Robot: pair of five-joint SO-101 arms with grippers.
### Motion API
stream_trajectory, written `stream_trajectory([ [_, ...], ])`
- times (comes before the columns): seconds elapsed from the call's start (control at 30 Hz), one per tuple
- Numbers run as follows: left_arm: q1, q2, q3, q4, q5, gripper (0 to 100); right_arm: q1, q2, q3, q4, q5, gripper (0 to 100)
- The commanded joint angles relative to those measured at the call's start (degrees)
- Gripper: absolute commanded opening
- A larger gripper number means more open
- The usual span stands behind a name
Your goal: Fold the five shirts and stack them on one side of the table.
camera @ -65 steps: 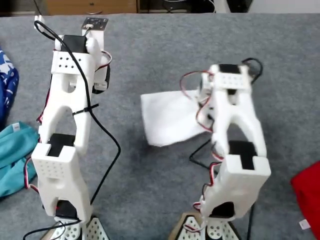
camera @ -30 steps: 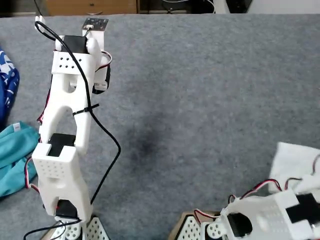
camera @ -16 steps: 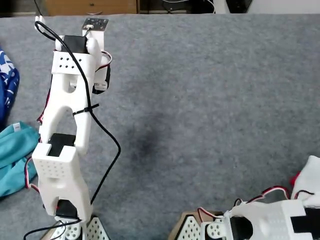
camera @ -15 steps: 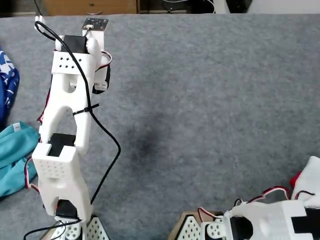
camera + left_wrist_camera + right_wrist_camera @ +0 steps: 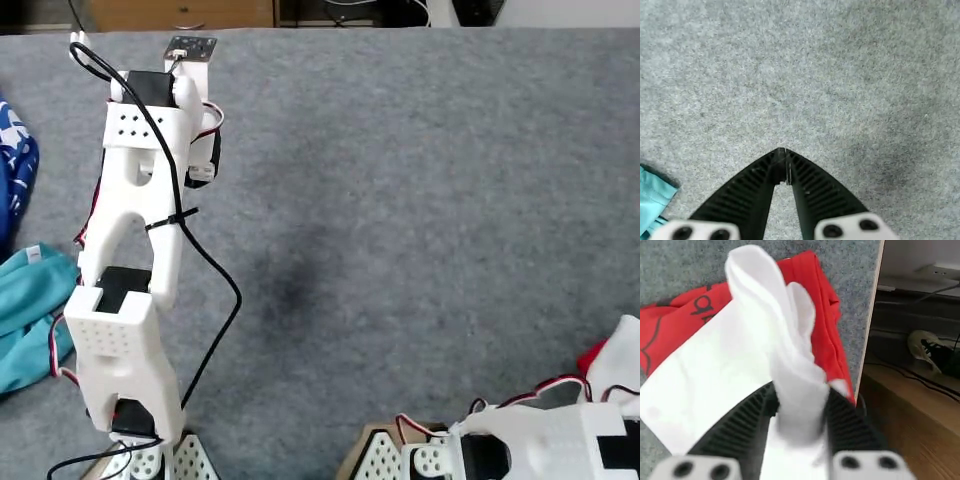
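My right gripper (image 5: 797, 405) is opening around a bunched fold of the white shirt (image 5: 730, 370), which hangs and spreads over the red shirt (image 5: 822, 310) at the table's right edge. In the high view the white shirt (image 5: 624, 352) and a bit of the red shirt (image 5: 592, 355) show at the right border, just beyond the right arm (image 5: 550, 450). My left gripper (image 5: 781, 162) is shut with nothing in it, over bare grey table. The left arm (image 5: 140, 200) is stretched out forward at the left.
A teal shirt (image 5: 25, 310) lies crumpled at the left edge, its corner beside the left gripper as the teal shirt (image 5: 652, 200). A blue patterned shirt (image 5: 12, 170) lies farther back on the left. The table edge (image 5: 871, 330) runs close past the red shirt, with a drop beyond.
The right arm carried the white shirt from the middle of the table to the right edge, over the red shirt. The left arm has not moved.
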Motion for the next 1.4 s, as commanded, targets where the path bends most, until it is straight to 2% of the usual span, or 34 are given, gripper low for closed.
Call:
stream_trajectory([
  [0.0, -0.4, -3.6, -0.4, 0.5, 0.3, 2, 0.7, -0.7, -3.5, -0.8, 1.1, 31.9],
  [0.13, -0.5, -3.6, -0.2, 0.5, 0.3, 2, 0.7, -1.0, -4.5, 2.3, 1.1, 40.6],
  [0.33, -0.6, -3.7, -0.4, 0.5, 0.3, 2, -2.4, -4.6, -9.9, 13.7, 0.6, 40.8],
  [0.47, -3.0, -3.7, -0.5, 0.5, 0.3, 2, -9.0, -8.0, -12.2, 21.5, 0.3, 39.0],
  [0.53, -5.9, -3.7, -0.1, 0.5, 0.3, 2, -14.9, -9.7, -12.7, 26.4, -0.7, 32.2],
  [0.6, -10.6, -3.8, -0.1, 0.5, 0.3, 2, -21.7, -11.5, -11.8, 27.5, -1.1, 21.2],
  [0.7, -20.7, -3.9, -0.2, 0.5, 0.1, 2, -31.6, -14.1, -11.0, 27.3, -1.2, 2.4],
  [0.73, -24.4, -4.3, -0.3, 0.5, -0.1, 2, -35.2, -14.8, -11.0, 27.3, -1.9, 0.1],
  [0.87, -39.0, -6.1, -0.4, 0.5, -0.6, 2, -50.2, -17.2, -10.9, 27.3, -5.5, 2.1],
  [1.23, -72.6, -9.2, 0.4, 0.5, -12.7, 3, -96.7, -16.8, -10.9, 24.7, -7.8, 1.4],
  [1.37, -79.3, -4.9, 0.4, 0.4, -16.7, 15, -106.6, -12.9, -11.3, 21.8, -8.9, 12.0],
])
